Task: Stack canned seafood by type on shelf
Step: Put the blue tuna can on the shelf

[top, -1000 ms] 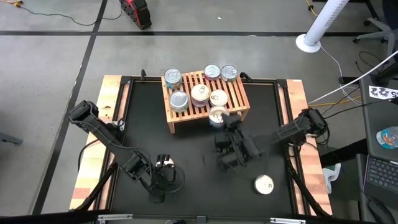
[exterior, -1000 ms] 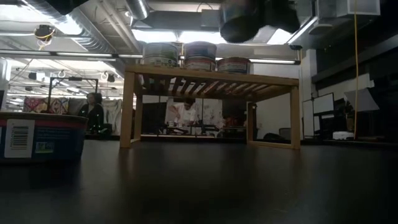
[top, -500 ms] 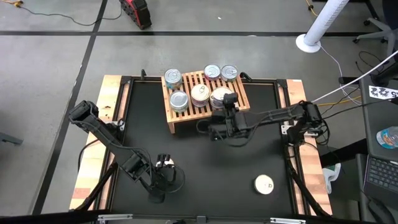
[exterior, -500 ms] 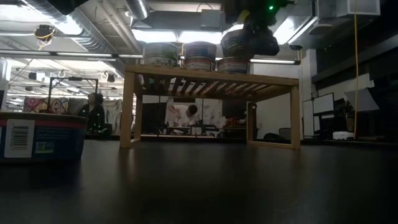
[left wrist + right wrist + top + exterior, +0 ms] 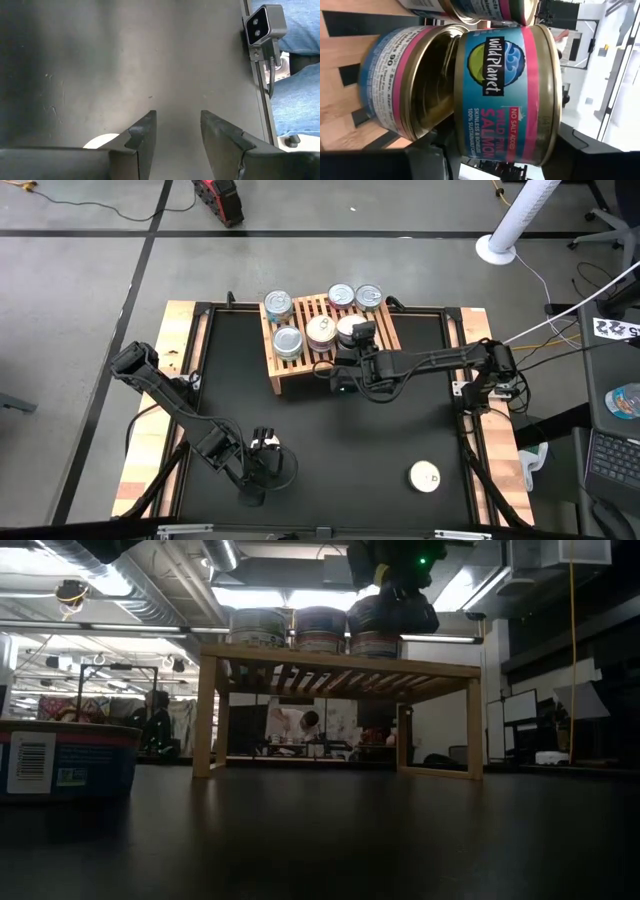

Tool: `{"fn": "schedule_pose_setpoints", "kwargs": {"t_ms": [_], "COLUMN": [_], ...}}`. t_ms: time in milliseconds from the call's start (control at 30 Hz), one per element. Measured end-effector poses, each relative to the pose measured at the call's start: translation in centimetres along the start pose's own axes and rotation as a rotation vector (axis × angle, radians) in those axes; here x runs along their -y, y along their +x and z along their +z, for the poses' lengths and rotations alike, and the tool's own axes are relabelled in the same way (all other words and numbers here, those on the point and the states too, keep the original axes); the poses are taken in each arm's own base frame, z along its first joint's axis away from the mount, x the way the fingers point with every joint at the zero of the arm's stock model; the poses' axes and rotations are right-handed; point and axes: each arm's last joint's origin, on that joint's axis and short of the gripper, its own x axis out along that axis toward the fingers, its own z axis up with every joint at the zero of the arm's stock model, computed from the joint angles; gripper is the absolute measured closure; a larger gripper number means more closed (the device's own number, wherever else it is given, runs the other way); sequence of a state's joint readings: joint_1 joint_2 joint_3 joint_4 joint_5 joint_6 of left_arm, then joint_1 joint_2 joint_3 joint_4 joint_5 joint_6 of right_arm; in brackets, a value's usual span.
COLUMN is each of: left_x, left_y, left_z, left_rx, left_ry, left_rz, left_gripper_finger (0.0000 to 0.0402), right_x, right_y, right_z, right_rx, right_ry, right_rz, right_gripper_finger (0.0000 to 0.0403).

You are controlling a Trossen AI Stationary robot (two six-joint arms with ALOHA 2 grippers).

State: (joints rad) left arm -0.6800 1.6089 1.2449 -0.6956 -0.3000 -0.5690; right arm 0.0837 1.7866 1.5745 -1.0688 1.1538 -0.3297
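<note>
Cans (image 5: 287, 340) sit on the wooden shelf (image 5: 385, 338), and the right gripper (image 5: 357, 338) is over it with one more. Its jaws are closed around a salmon can (image 5: 502, 95) with a pink and blue label, held just above another can (image 5: 402, 82) with the same kind of label. That looks like the reason for the spot: same fish goes on same fish. In the low view the held can hangs right over the shelf's right end. I cannot tell if it touches the one below.

One can (image 5: 425, 476) with a white lid waits on the black table (image 5: 330, 430), near the front right.

The left gripper (image 5: 176, 131) rests low near the front of the table, jaws a little apart, holding nothing. Something pale peeks out beside one finger, but most of it is hidden.
</note>
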Motion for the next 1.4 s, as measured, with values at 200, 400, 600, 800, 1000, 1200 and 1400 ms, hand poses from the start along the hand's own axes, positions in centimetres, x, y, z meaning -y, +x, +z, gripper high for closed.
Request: {"fn": "schedule_pose_setpoints", "kwargs": {"t_ms": [200, 400, 600, 800, 1000, 1200, 1400], "left_x": [0.00, 0.00, 0.00, 0.00, 0.00, 0.00, 0.00], "left_y": [0.00, 0.00, 0.00, 0.00, 0.00, 0.00, 0.00], "left_z": [0.00, 0.00, 0.00, 0.00, 0.00, 0.00, 0.00], "left_rx": [0.000, 0.000, 0.000, 0.000, 0.000, 0.000, 0.000], "left_ry": [0.000, 0.000, 0.000, 0.000, 0.000, 0.000, 0.000], "left_rz": [0.000, 0.000, 0.000, 0.000, 0.000, 0.000, 0.000], "left_gripper_finger": [0.0255, 0.0255, 0.0255, 0.0255, 0.0255, 0.0255, 0.0255], "right_x": [-0.05, -0.06, -0.06, -0.05, -0.15, -0.10, -0.13], "right_y": [-0.01, -0.01, -0.01, -0.02, 0.00, 0.00, -0.03], "right_z": [0.01, 0.01, 0.02, 0.00, 0.01, 0.00, 0.01], "right_rx": [0.007, 0.009, 0.010, 0.007, 0.007, 0.001, 0.012], "right_ry": [-0.016, -0.016, -0.018, -0.021, -0.030, -0.028, -0.026], "right_rz": [0.020, 0.025, 0.028, 0.020, 0.027, 0.008, 0.038], "right_gripper_finger": [0.0210, 0.0210, 0.0210, 0.0203, 0.0146, 0.0104, 0.0102]}}
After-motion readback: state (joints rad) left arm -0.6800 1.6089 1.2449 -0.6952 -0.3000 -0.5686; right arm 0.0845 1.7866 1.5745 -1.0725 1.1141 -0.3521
